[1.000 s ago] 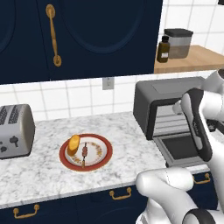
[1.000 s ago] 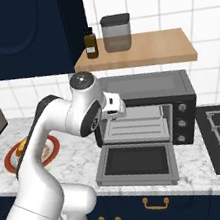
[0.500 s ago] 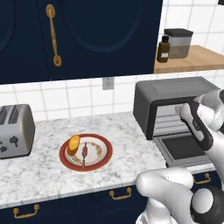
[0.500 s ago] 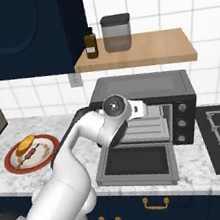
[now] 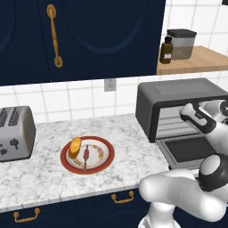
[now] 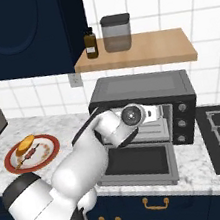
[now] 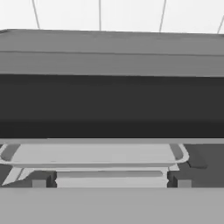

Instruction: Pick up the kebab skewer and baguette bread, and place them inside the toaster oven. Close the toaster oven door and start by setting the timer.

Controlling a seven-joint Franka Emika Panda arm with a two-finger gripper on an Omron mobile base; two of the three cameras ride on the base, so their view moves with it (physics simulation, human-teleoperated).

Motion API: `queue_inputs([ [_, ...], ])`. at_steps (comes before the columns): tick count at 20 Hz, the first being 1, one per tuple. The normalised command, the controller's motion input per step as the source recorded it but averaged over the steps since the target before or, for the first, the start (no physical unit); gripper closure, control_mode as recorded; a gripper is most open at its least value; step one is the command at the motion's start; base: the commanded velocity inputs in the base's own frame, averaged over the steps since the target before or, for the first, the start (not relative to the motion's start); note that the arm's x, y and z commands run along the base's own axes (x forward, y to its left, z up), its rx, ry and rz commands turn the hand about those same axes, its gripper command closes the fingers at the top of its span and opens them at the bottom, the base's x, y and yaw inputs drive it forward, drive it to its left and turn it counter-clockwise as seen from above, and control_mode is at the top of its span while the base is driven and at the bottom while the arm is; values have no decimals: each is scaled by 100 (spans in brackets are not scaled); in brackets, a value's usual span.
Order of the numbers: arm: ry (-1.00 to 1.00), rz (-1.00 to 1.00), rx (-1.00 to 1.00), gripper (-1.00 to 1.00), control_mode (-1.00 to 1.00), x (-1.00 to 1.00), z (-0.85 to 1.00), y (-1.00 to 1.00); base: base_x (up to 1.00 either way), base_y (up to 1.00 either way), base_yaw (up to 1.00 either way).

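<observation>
tool [image 6: 159, 112] sitting with jaws spread wide and gripping nothing, hovering right at the mouth of the toaster oven [image 6: 144, 88], toaster oven door [image 6: 136, 165] lying dropped open just below it, kebab skewer [image 5: 86, 155] and baguette bread [image 5: 75, 147] resting on the red-rimmed plate [image 5: 103, 163] well off to the tool's left on the tabletop [image 5: 44, 178]

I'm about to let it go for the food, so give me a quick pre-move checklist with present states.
1. Toaster oven door dropped open: ok.
2. Wire rack inside the toaster oven free of items: ok.
3. Gripper open and holding nothing: ok by the look of it; it sits at the oven mouth.
4. Kebab skewer on the red-rimmed plate: ok, not yet picked.
5. Baguette bread on the same plate, beside the skewer: ok, not yet picked.
6. Timer knobs untouched: cannot tell.
</observation>
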Motion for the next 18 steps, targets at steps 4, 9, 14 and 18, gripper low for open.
queue_inputs([
  [4,-11,0,-2,-100,-100,0,-58,-19,0,0,0],
  [9,-6,0,0,-100,-100,21,-13,-14,0,0,0],
  [14,-5,0,0,-100,-100,33,-1,-4,0,0,0],
  [18,0,-1,0,-100,-100,35,0,0,0,0,0],
])
